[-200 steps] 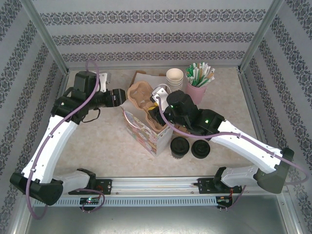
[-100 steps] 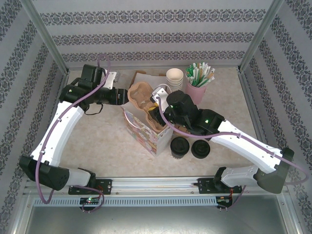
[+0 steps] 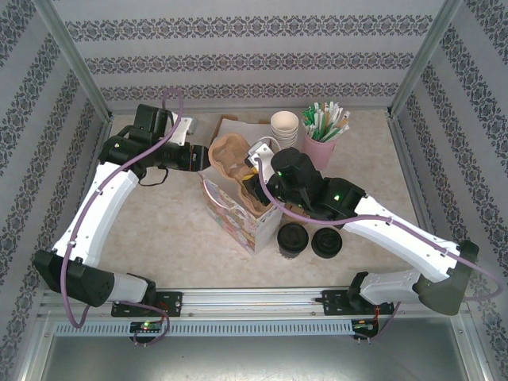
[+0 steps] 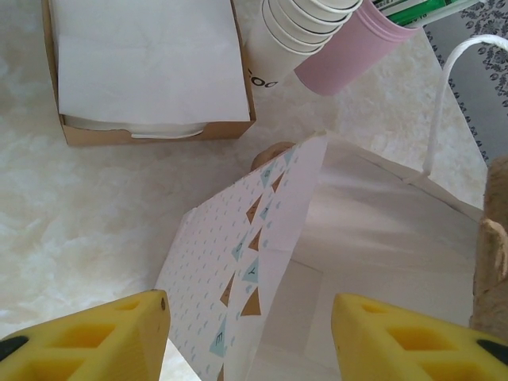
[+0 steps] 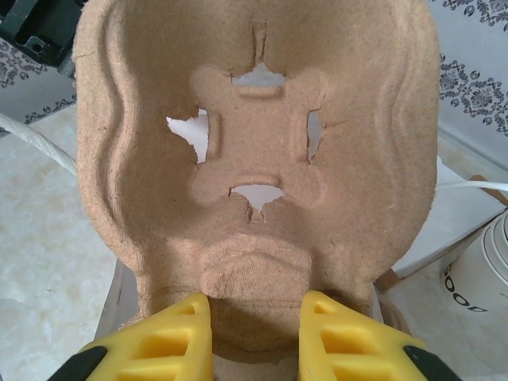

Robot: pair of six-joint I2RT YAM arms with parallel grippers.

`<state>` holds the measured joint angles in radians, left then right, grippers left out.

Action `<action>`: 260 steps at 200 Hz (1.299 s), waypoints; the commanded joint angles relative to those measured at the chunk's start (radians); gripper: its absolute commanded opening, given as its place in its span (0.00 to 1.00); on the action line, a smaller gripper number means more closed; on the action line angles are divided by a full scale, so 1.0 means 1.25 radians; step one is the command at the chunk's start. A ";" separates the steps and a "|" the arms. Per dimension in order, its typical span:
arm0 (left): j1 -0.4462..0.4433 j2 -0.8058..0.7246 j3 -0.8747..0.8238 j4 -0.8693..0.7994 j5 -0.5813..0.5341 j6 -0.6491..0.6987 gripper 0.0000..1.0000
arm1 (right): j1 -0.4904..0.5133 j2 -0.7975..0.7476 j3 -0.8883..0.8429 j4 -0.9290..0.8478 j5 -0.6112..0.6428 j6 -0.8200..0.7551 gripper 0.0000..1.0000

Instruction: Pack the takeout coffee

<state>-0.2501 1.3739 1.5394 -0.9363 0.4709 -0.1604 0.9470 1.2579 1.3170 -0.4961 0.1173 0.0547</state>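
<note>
The takeout coffee (image 3: 292, 240), a dark cup with a black dome lid, stands on the table just right of the patterned paper bag (image 3: 236, 216). My right gripper (image 3: 252, 189) is shut on a brown pulp cup carrier (image 3: 228, 155), held tilted over the bag's mouth. In the right wrist view the carrier (image 5: 254, 119) stands upright with its narrow middle pinched in the gripper (image 5: 255, 333). My left gripper (image 3: 198, 157) hangs at the bag's far left rim. In the left wrist view it (image 4: 250, 341) is open, with the bag's patterned wall (image 4: 230, 254) between its fingers.
A squat black lid pile (image 3: 326, 243) sits right of the coffee. Behind the bag are a brown box of white napkins (image 4: 151, 71), stacked cream cups (image 3: 284, 125) and a pink cup of stirrers (image 3: 321, 147). The bag's white handle (image 4: 441, 103) arches up.
My left arm has swung back and its gripper has edged right toward the bag's rim, fingers narrowing a little. The right arm and carrier have held still.
</note>
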 commanded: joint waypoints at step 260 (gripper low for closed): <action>0.045 -0.044 -0.099 0.062 0.108 0.002 0.07 | 0.009 0.016 0.019 -0.049 -0.009 0.008 0.25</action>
<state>-0.2008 1.3659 1.4281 -0.9043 0.6247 -0.1360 0.9470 1.2617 1.3174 -0.5068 0.1265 0.0727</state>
